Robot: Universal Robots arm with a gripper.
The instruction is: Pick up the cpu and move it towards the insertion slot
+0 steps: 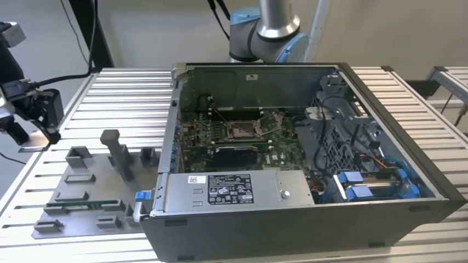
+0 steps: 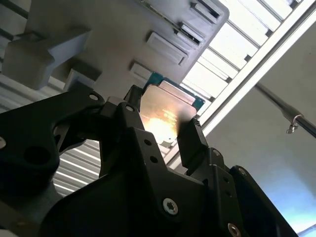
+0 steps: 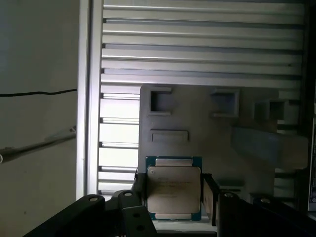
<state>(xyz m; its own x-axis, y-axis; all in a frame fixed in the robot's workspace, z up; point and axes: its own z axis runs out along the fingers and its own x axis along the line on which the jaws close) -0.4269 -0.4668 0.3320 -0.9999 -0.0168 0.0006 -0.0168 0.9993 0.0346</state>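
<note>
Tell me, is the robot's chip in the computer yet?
Not yet. Done: the gripper is shut on the cpu, seen in both wrist views. In hand: it holds the cpu by the grey tray, at the exterior view's left. Left: the insertion slot inside the computer case sits bare, far from it.

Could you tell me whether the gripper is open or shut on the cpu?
Shut: the gripper clamps the cpu; in both wrist views its fingers press opposite edges of it.
</note>
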